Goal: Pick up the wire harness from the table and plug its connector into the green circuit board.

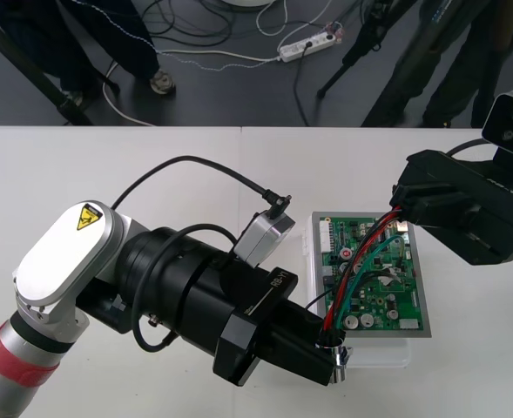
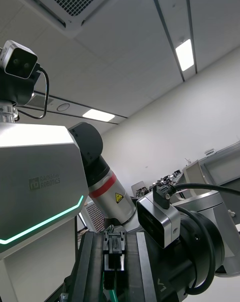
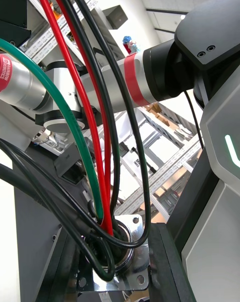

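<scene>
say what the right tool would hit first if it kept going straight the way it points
Likely nothing near, only the far wall or ceiling, straight ahead of the right tool that grips the wire harness's small black plug; depth is unclear.

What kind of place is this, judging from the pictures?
Probably a robotics lab or test bench: on a plain table, the left gripper and right gripper hold a harness over a green board, and a power strip with cables lies on the dark floor beyond.
</scene>
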Controlling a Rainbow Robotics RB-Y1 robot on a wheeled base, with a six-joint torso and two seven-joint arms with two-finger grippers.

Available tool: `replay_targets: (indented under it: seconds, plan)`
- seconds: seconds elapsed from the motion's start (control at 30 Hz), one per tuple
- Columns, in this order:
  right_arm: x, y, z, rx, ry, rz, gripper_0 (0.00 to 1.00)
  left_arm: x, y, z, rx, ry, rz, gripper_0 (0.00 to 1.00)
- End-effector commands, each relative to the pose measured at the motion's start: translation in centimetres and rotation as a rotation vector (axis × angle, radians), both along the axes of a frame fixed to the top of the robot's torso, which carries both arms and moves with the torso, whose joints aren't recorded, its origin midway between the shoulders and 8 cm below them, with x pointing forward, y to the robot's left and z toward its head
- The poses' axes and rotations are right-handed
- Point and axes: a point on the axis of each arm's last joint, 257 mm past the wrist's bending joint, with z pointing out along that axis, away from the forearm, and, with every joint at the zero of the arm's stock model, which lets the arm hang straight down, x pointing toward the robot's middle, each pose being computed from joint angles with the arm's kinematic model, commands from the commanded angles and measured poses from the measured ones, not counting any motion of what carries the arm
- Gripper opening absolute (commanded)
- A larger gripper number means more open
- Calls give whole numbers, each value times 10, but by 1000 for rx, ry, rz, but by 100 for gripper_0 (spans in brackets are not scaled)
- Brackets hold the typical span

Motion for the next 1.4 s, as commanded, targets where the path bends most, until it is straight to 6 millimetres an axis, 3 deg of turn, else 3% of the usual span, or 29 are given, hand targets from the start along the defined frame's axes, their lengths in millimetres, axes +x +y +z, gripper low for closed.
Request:
replay_targets:
  seconds: [0.03,0.3,0.33,0.4,0.43,0.47,0.93,1.4]
  plan:
    - [-1,0,14,13,-28,17,0,-7,2,-3,30,67,-15,0]
    - [1,-1,13,14,-25,10,0,-4,2,-1,23,72,0,0]
    - [1,-1,13,14,-25,10,0,-3,1,0,21,70,4,4]
    - [1,-1,13,14,-25,10,0,-1,0,1,17,74,13,52]
    - [1,-1,13,14,-22,10,0,1,-1,1,15,73,21,89]
    - [2,-1,14,16,-24,8,0,2,-1,1,12,73,27,100]
    - [2,0,13,19,-27,8,0,16,-6,3,-19,28,88,100]
    - [4,-2,14,23,-25,0,0,42,-4,5,-50,-39,191,100]
